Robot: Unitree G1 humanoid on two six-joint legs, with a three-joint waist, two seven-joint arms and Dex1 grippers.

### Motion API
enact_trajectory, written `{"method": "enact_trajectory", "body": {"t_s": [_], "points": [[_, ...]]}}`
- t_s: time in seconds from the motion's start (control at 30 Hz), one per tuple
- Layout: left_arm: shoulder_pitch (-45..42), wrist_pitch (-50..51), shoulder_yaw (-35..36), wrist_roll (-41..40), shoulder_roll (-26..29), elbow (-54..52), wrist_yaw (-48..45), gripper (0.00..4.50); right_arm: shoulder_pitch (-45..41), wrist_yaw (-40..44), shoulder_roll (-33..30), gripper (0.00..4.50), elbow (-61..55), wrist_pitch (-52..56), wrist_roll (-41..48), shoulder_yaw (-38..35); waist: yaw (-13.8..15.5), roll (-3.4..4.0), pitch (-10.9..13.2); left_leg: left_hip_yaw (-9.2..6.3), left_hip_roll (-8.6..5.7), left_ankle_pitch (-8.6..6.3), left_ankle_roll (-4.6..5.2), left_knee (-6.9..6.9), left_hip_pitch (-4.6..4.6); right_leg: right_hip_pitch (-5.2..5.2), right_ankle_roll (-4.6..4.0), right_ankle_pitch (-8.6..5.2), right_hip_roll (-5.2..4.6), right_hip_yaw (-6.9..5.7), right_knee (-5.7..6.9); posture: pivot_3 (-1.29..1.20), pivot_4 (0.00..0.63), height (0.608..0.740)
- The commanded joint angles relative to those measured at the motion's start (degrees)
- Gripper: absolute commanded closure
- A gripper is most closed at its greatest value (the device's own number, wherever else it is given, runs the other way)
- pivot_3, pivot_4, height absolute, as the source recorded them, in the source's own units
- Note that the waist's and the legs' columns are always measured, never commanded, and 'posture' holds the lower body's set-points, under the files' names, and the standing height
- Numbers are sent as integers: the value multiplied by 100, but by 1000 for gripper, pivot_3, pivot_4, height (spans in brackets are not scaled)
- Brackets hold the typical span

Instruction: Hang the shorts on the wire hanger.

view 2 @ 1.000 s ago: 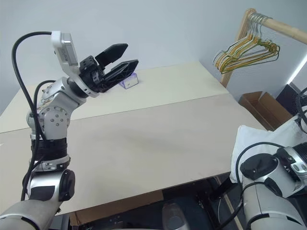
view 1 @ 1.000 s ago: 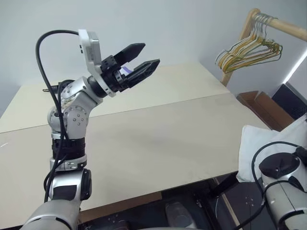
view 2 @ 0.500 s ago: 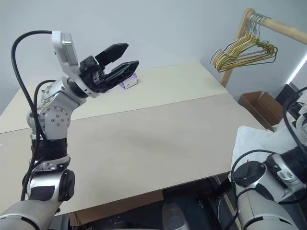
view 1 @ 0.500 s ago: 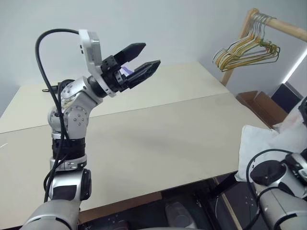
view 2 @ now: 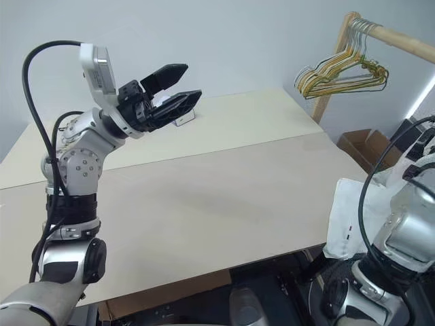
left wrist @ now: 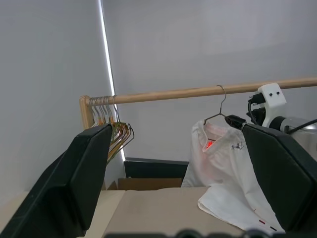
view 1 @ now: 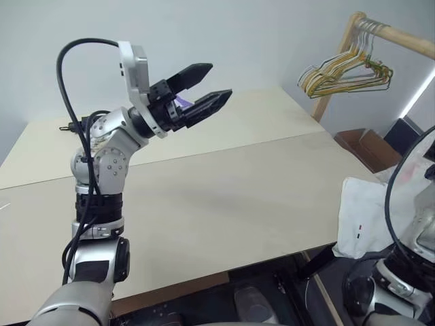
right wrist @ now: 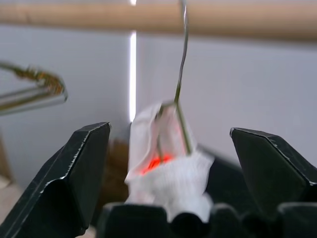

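White thin cloth shorts [left wrist: 225, 168] hang on the thin bare wire hanger [left wrist: 218, 111], whose hook sits over the wooden rail [left wrist: 198, 92]; the lower cloth trails down onto the corner of the beige desk [view 1: 224, 197]. Faint pink tint near the top of the cloth, small dark marks near the lower hem

Right gripper [right wrist: 171, 163]: black fingers [right wrist: 79, 173] spread wide, nothing between them. Shorts and hanger wire sit just ahead of the gap, centred, not touching either finger. In the left wrist view this gripper sits just beside the hanger's shoulder, at the same height as the top of the shorts

Left gripper [view 1: 197, 92]: raised over the far left of the desk, fingers [view 1: 211, 103] open and empty, well apart from the shorts

Bunch of yellow, green and orange hangers [view 1: 343, 71] hangs at the post end of the rail, apart from the wire hanger. Brown cardboard box [view 1: 367, 146] on the floor beyond the desk corner

Versus a second ago:
- right arm has lifted; its grey forearm, then low at the bottom-right corner of the head views, now stands higher at the right edge
- shorts cloth, then bunched as a fuller white mass behind that arm, now hangs flatter with the dark marks showing
- left arm stays raised in about the same pose, fingers still open
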Motion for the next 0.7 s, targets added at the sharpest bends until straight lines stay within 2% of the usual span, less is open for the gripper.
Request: {"method": "enact_trajectory", "body": {"t_s": [0.03, 0.17, 0.27, 0.4, 0.53, 0.7], "points": [[-139, -154, 49, 45, 53, -60, 4, 0, 354, -90, -198, 49, -155, -1722, -429, 497, -2, 0, 0, 0, 0, 0, 0, 0, 0, 0, 0, 0, 0, 1, -1, -346, 0, 740], [179, -321, -60, 364, 268, -163, -57, 0, 434, 351, -273, 49, -136, -2658, -334, 1064, -50, 0, 0, 0, 1, 0, 0, -2, 10, 9, 0, 0, 0, 0, -1, -330, 0, 740], [797, -786, -289, 959, 577, -339, -160, 0, 176, 1499, -257, 49, -42, -2616, 821, 1344, -110, -1, 0, 1, 6, 0, 0, -19, 42, 46, -1, 0, 4, -2, -16, -305, 0, 740], [1636, -995, -305, 1252, 888, -689, -161, 0, -145, 3147, -516, 49, 299, -2266, 2000, 1845, -70, -11, 6, -3, 8, -1, 1, -19, 64, 75, -1, 0, 4, -6, -27, -255, 0, 740], [2575, -972, -123, 1290, 1383, -1337, -257, 0, -486, 4832, -860, 49, 936, -2047, 2761, 2547, 103, -14, 8, -7, 8, -2, 2, -24, 60, 69, -2, -1, 4, -7, -27, -177, 0, 740], [3659, -812, 278, 1138, 1920, -2043, -378, 0, -1154, 6385, -1056, 49, 2166, -2031, 2935, 3285, 520, -12, 10, -10, 8, -3, 3, -25, 60, 65, -6, -2, 4, -8, -25, -111, 0, 740]]}}
